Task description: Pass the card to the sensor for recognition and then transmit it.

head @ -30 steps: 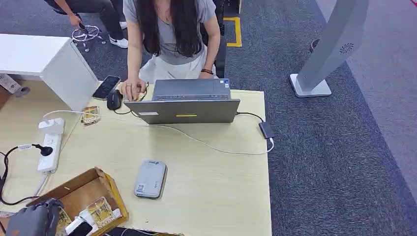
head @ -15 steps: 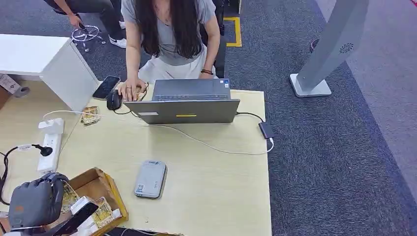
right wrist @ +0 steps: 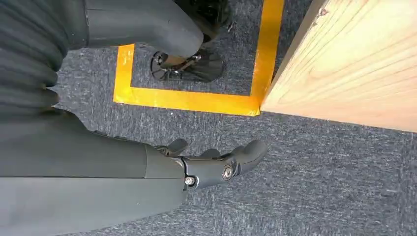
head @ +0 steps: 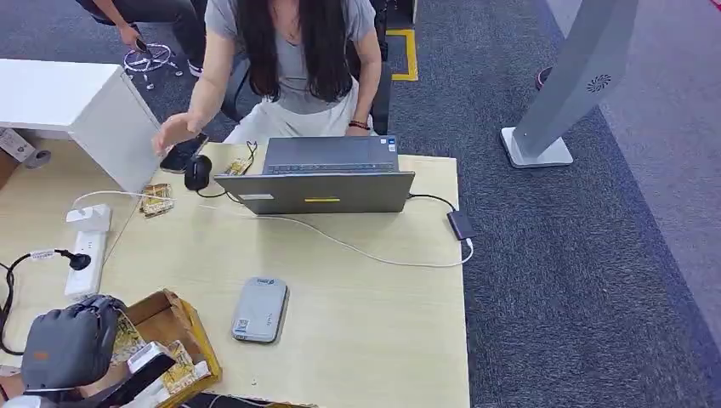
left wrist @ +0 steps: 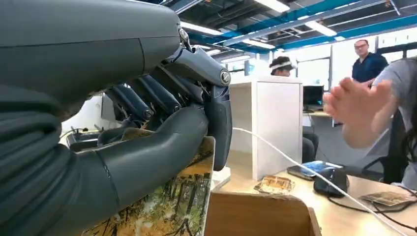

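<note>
Fingers (left wrist: 216,123) of the left hand (head: 72,348) pinch a picture card (left wrist: 172,206) above the cardboard box (head: 170,316) at seven o'clock on the counter (head: 366,323). Thumb purchase looks shallow (my judgement), so swinging toward the grey card reader (head: 259,309) could slip it loose. Right hand (right wrist: 216,164) hangs with fingers loosely spread, holding nothing.

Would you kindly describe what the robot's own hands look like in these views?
The left hand has a matte grey ribbed cover, a thick grey thumb and darker, segmented fingers with small round silver screw heads at the joints. From the head view its back is a rounded grey shell. The right hand is the same grey, with silver fasteners.
</note>
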`<state>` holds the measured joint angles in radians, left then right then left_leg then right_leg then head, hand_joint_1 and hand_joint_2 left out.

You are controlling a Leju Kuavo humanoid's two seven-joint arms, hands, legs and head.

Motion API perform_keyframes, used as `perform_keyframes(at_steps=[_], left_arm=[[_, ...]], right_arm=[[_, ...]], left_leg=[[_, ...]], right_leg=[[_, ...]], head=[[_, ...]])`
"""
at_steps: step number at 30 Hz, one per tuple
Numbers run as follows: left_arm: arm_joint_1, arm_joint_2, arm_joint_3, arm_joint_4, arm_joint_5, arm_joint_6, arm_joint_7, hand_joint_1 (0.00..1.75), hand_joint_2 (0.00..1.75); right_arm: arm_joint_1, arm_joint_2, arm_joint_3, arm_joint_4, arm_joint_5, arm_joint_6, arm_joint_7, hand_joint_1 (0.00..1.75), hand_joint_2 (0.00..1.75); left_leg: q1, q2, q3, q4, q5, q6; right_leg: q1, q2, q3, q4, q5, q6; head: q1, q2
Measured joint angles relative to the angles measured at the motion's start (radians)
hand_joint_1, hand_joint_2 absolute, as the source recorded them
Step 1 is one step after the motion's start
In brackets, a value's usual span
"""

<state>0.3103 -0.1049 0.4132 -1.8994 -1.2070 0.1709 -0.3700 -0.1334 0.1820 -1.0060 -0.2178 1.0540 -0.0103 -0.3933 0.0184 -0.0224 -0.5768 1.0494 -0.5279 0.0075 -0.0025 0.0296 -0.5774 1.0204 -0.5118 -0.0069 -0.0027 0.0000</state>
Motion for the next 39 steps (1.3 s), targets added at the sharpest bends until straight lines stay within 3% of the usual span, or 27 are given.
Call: perform_keyframes(at_steps=[8,11,15,18,24,31,39], left_arm=[[-0.004,0.016,-0.015,0.0,0.029,0.004,0.007,1.75,1.75],[-0.05,0.052,-0.033,0.003,0.063,-0.001,0.055,1.75,1.75],[-0.212,0.128,-0.077,0.067,0.067,-0.039,0.15,1.75,1.75],[-0.367,0.194,-0.115,0.169,0.05,-0.061,0.202,1.75,1.75],[-0.66,0.276,-0.19,0.392,-0.022,-0.074,0.274,1.75,1.75],[-0.872,0.296,-0.26,0.55,-0.08,-0.088,0.324,1.75,1.75],[-0.971,0.299,-0.294,0.655,-0.109,-0.09,0.351,1.75,1.75]], right_arm=[[0.0,0.0,0.0,0.0,0.006,0.002,0.003,0.0,1.75],[-0.004,0.0,0.003,0.0,0.024,0.008,0.012,0.0,1.75],[-0.021,0.005,0.015,0.0,0.048,0.021,0.03,0.0,1.75],[-0.037,0.01,0.03,0.0,0.061,0.03,0.045,0.0,1.75],[-0.058,0.014,0.052,0.0,0.08,0.038,0.066,0.0,1.75],[-0.07,0.014,0.062,0.0,0.089,0.051,0.077,0.0,1.75],[-0.073,0.014,0.077,0.0,0.095,0.053,0.085,0.0,1.75]], left_leg=[[0.0,0.0,0.0,0.0,0.0,0.0],[0.0,-0.002,0.0,0.0,0.0,0.0],[0.0,-0.005,0.001,0.0,0.002,-0.002],[0.0,-0.005,0.002,0.0,0.003,-0.003],[0.0,-0.004,0.002,0.0,0.004,-0.004],[0.0,0.0,0.002,0.0,0.003,-0.003],[0.001,0.005,0.003,0.0,0.003,-0.003]], right_leg=[[0.0,0.0,0.0,0.0,0.0,0.0],[0.0,-0.002,-0.001,0.0,0.0,0.0],[0.0,-0.004,0.0,0.002,0.0,0.0],[0.0,-0.004,0.0,0.003,0.001,-0.002],[0.0,-0.002,0.0,0.004,0.002,-0.002],[0.0,0.002,-0.001,0.003,0.002,-0.002],[0.001,0.007,-0.002,0.004,0.002,-0.003]], head=[[0.0,0.0],[0.0,0.0],[0.0,0.0],[0.0,0.0],[0.0,0.0],[0.0,0.0],[0.0,0.0]])
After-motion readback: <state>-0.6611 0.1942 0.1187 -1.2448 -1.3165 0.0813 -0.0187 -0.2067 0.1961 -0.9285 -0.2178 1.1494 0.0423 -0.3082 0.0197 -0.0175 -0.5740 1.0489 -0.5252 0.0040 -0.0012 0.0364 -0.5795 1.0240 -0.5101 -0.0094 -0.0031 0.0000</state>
